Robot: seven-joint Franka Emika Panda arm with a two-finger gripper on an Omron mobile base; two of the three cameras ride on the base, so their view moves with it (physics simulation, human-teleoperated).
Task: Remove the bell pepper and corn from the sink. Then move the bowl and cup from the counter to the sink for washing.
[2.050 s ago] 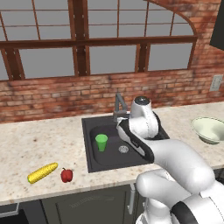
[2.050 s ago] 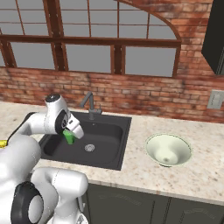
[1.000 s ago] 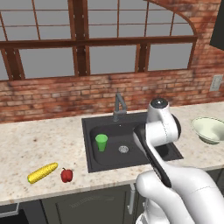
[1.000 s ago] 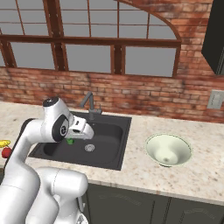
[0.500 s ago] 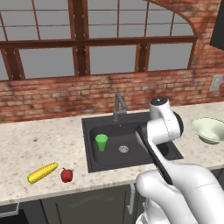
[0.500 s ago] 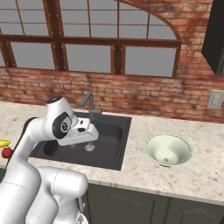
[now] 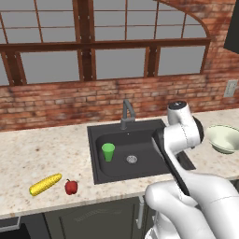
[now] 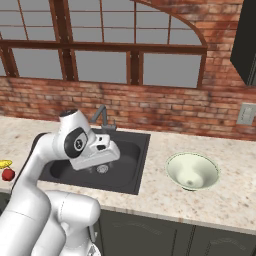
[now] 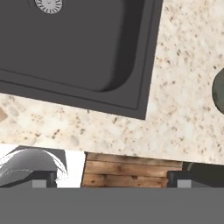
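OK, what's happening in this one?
The corn and bell pepper already lie on the counter left of the sink, and the cup stands in the basin. The bowl sits on the counter to the right. The gripper is open and empty, above the sink's right edge.

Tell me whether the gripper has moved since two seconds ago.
Yes. In the right base view the gripper has swung from over the sink's left part, by the cup, rightward toward the bowl.

One green cup point(image 7: 108, 151), one corn cob point(image 7: 45, 184), one red bell pepper point(image 7: 71, 187), one pale bowl point(image 8: 192, 171), one dark sink point(image 7: 140, 164), one faucet point(image 7: 126, 113), one speckled counter point(image 7: 37, 154)
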